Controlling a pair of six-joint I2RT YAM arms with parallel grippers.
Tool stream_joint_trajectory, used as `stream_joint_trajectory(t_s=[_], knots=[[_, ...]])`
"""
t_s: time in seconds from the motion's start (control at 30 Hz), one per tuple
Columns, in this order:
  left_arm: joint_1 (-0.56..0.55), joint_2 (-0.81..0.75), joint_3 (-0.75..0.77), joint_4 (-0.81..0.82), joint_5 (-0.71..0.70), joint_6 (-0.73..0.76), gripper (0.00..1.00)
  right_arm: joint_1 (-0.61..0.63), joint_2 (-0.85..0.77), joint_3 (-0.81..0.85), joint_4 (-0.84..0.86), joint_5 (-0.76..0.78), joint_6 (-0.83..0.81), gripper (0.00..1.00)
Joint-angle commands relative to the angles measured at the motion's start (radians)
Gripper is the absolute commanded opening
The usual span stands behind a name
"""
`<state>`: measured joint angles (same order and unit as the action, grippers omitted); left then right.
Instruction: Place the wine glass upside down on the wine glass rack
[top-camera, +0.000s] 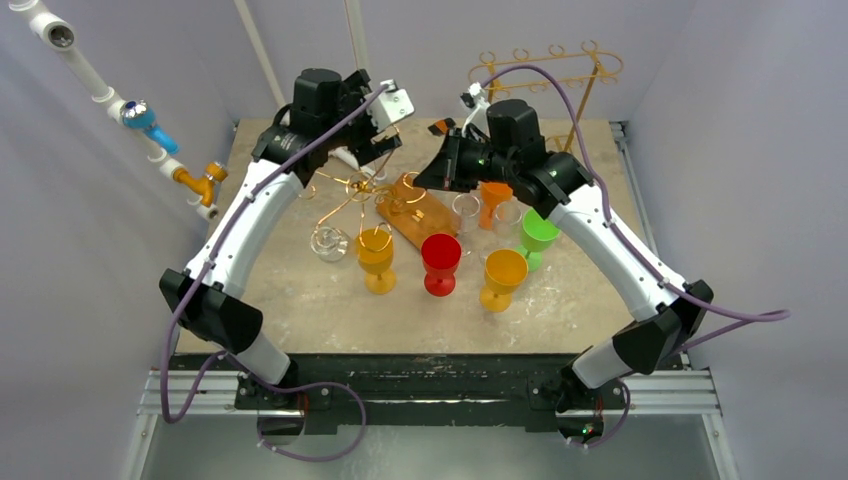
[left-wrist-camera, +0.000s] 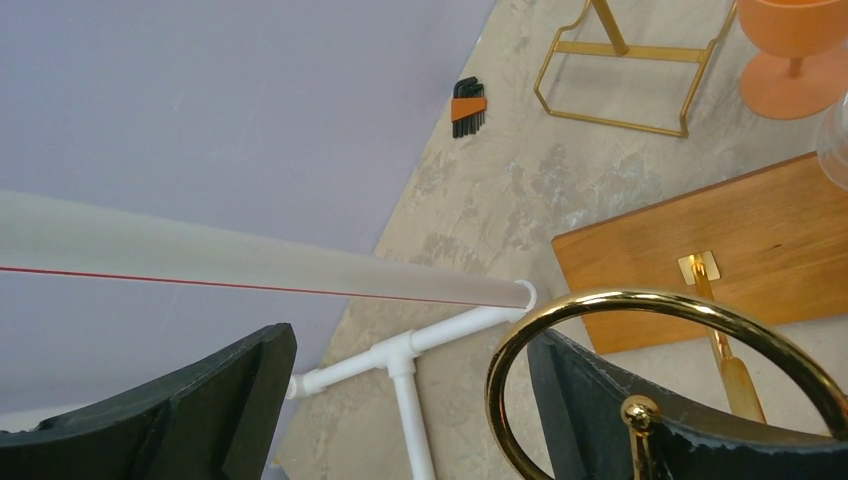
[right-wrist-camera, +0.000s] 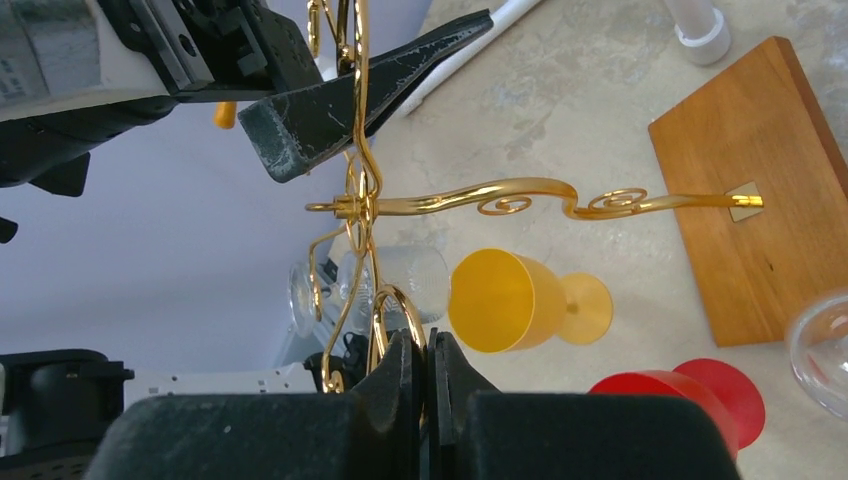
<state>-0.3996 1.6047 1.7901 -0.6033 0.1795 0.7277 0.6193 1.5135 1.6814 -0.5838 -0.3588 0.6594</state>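
Toward the far edge, my right gripper (right-wrist-camera: 428, 345) clamps a loop of the rack (right-wrist-camera: 520, 190); my left gripper (left-wrist-camera: 410, 350) stands apart at its top. The yellow glass (top-camera: 376, 250) waits upright, nearer the left one.

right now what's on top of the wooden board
On the rectangular wooden board sits a small gold plate holding the stem of the gold wire rack. A clear glass overlaps one edge; whether it stands on the wood cannot be told.

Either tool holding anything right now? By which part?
Right tool is shut on the gold rack, pinching one of its curled hook loops. Left tool is open, straddling the rack's wire without clamping it.
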Motion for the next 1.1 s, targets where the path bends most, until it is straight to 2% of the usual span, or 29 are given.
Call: stream_joint_trajectory(t_s=[0.0,0.27,0.43,0.6,0.73,0.9,1.07], knots=[[-0.015,0.000,0.085,-0.050,-0.103,0.007,0.94,-0.029,0.010,-0.014,0.045,0.023,0.025,0.00],[-0.002,-0.020,0.175,-0.128,-0.165,0.067,0.99,-0.037,0.029,-0.008,0.041,0.045,0.090,0.00],[0.043,-0.047,0.171,-0.057,-0.176,0.038,1.00,-0.040,0.046,0.008,0.035,0.041,0.122,0.00],[0.109,-0.035,0.228,-0.034,-0.168,0.000,1.00,-0.050,0.051,0.017,0.038,0.033,0.162,0.00],[0.117,-0.042,0.215,0.002,-0.209,0.007,0.99,-0.059,0.052,-0.009,0.069,-0.003,0.215,0.00],[0.114,-0.020,0.223,-0.059,-0.184,0.020,0.98,-0.059,0.052,-0.027,0.126,-0.061,0.290,0.00],[0.114,-0.045,0.151,-0.120,-0.071,0.049,1.00,-0.061,0.039,-0.046,0.138,-0.051,0.327,0.00]])
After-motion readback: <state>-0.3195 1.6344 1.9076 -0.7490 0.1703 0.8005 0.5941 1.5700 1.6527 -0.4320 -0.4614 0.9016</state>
